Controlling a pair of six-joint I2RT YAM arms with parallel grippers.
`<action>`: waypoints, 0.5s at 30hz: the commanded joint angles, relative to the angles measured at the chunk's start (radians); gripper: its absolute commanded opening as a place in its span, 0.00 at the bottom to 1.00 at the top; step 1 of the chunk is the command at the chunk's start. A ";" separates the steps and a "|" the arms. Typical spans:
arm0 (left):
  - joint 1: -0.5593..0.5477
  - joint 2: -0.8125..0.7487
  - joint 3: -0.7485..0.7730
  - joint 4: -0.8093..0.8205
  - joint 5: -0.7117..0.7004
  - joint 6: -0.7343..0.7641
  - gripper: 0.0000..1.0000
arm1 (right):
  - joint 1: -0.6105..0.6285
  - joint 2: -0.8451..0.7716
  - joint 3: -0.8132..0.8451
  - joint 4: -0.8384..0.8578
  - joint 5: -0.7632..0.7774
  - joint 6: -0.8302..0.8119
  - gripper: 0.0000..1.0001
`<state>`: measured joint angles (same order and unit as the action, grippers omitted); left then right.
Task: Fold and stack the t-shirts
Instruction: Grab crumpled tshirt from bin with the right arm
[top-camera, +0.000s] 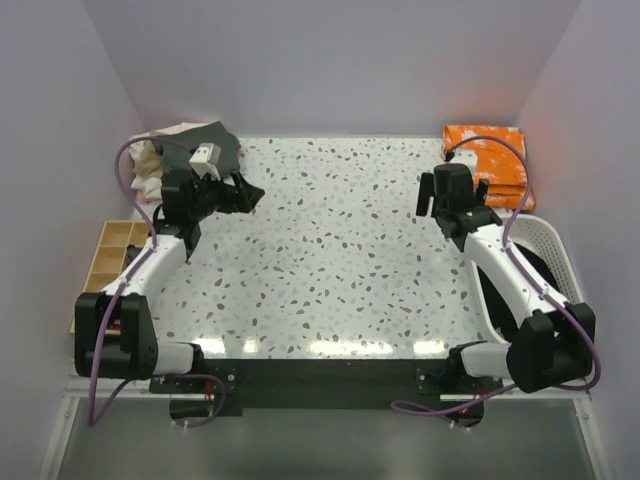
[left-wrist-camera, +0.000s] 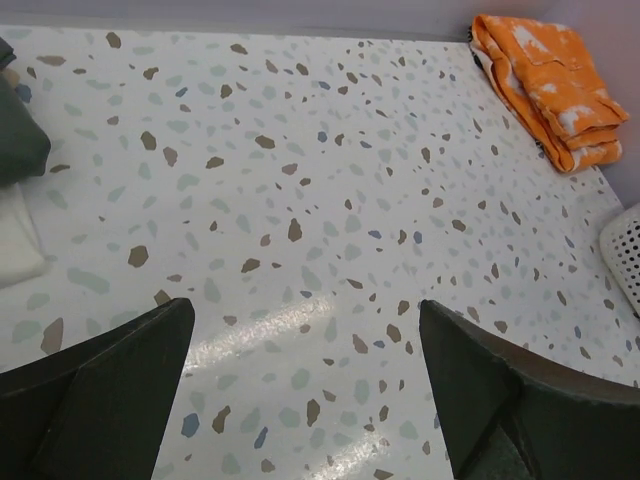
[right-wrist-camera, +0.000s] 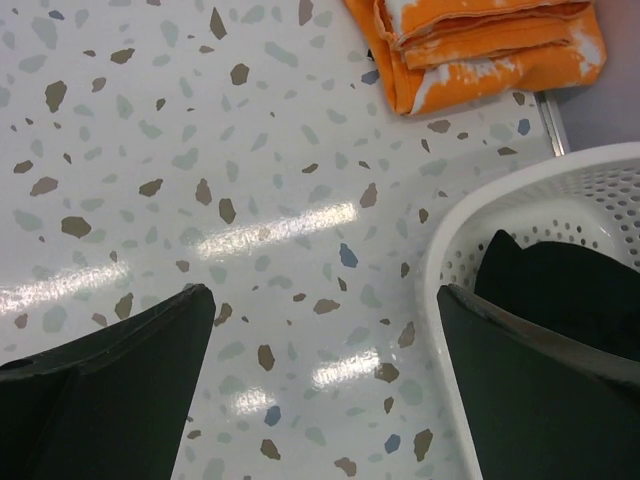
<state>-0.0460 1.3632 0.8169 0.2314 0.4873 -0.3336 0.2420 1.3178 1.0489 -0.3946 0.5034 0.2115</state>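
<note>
Table (top-camera: 340, 260) corners hold shirt stack (top-camera: 148, 170), orange cloth (top-camera: 495, 160); basket (top-camera: 556, 238) right.

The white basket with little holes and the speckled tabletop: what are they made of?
The white perforated basket looks like moulded plastic: smooth rim, regular rows of holes. The speckled tabletop looks like glossy terrazzo stone or a printed laminate; lamp glare reflects off it, but which one is unclear.
</note>
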 joint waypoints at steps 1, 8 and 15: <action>0.008 -0.088 0.025 0.043 -0.021 -0.028 1.00 | 0.000 -0.039 0.037 -0.097 0.069 0.054 0.99; 0.006 -0.187 -0.022 0.082 -0.145 -0.172 1.00 | -0.009 0.090 0.171 -0.260 0.297 0.226 0.99; 0.005 -0.130 0.014 0.056 -0.035 -0.162 1.00 | -0.138 0.038 0.080 -0.205 0.328 0.238 0.99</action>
<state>-0.0460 1.1912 0.8032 0.2752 0.3843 -0.4839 0.1852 1.3994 1.1564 -0.5934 0.7509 0.3916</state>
